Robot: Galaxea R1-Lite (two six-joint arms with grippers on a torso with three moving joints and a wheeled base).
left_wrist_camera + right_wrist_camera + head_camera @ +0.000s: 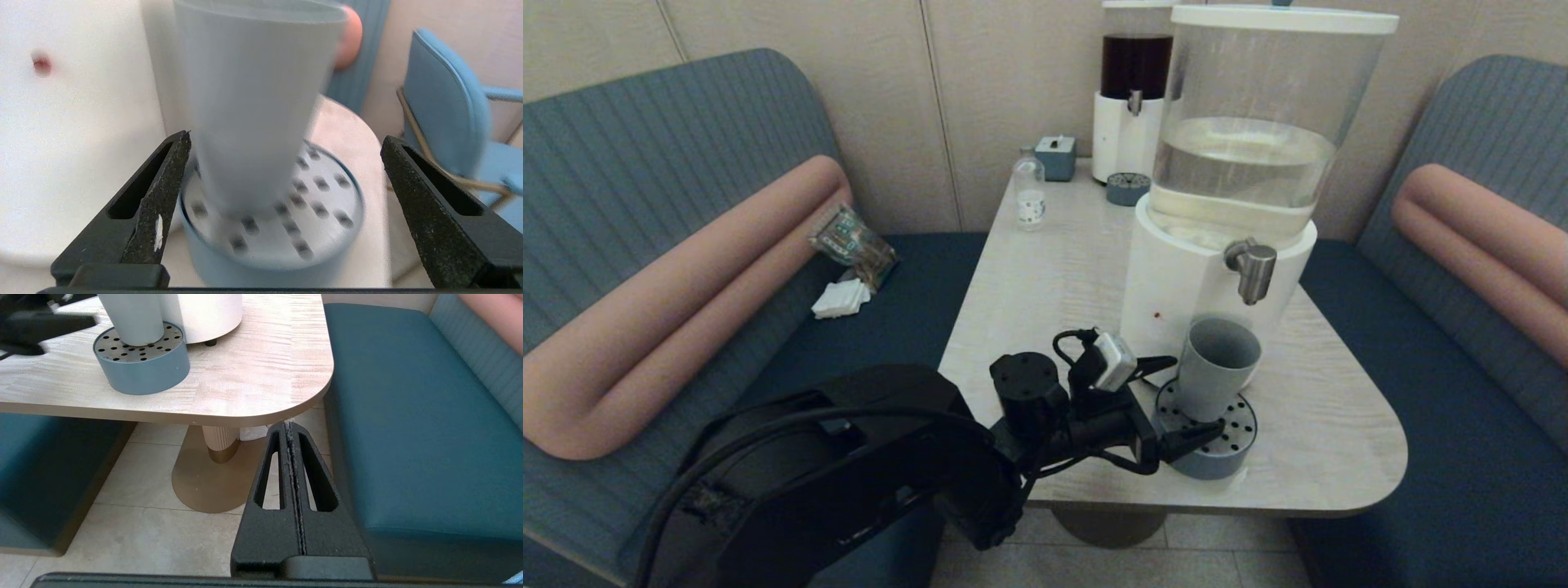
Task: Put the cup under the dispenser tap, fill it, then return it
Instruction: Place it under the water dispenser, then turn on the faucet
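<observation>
The grey-blue cup (1217, 367) stands on a round perforated drip tray (1235, 465) in front of the large white-based dispenser (1168, 286). The steel tap (1252, 269) is just above the cup's rim and slightly to its right. My left gripper (1180, 404) is open around the cup's lower part. In the left wrist view the cup (253, 102) is between the fingers of the left gripper (286, 136); one finger (171, 171) is close to the cup's wall, the other (408, 175) well apart. My right gripper (289, 426) is shut on nothing, low beside the table's near right corner.
A dark-liquid dispenser (1134, 90), a second drip tray (1128, 189), a small clear bottle (1029, 192) and a blue box (1055, 157) stand at the table's far end. Blue benches flank the table (1054, 278). Packets (854, 241) lie on the left bench.
</observation>
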